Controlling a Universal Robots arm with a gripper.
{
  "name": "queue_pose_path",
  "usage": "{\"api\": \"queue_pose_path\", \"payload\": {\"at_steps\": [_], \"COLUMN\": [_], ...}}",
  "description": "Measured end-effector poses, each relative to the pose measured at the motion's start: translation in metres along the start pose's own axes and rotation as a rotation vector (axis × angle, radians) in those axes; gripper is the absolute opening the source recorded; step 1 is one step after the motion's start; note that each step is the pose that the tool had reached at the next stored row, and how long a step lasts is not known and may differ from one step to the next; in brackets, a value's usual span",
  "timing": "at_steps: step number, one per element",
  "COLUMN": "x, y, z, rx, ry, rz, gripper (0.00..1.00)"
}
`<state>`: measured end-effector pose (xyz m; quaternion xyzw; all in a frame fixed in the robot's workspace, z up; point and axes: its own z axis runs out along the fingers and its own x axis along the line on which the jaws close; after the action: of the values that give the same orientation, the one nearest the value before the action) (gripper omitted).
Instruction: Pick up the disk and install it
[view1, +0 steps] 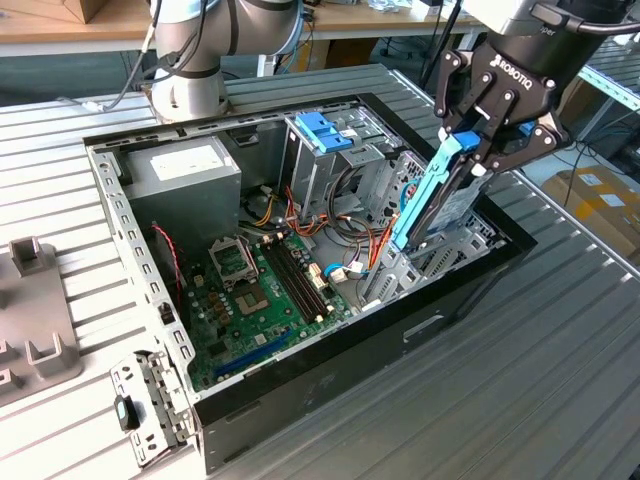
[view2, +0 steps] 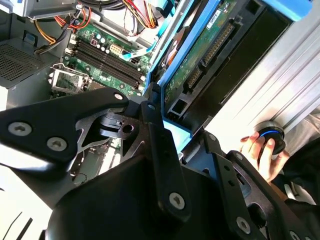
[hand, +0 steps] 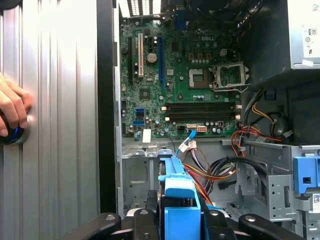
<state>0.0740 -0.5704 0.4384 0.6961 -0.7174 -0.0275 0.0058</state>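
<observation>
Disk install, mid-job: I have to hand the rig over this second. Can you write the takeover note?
Gripper: shut on the disk, holding it by its upper end.
Disk: off the table and steeply tilted. Its lower end is down inside the open computer case at the exterior view's right, and its upper end is above the case rim.
Done: pickup.
Left: the disk is not seated in a bay. I cannot tell whether its lower end touches anything.
Note: a person's hand rests on a round controller on the table beside the case.
</observation>
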Motion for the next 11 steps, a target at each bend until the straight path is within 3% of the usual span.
{"api": "queue_pose_path", "payload": {"at_steps": [11], "x": [0.0002], "y": [-0.0003], "z": [0.0067], "rx": [0.0], "ry": [0.0002], "rz": [0.0], "gripper": [0.37]}}
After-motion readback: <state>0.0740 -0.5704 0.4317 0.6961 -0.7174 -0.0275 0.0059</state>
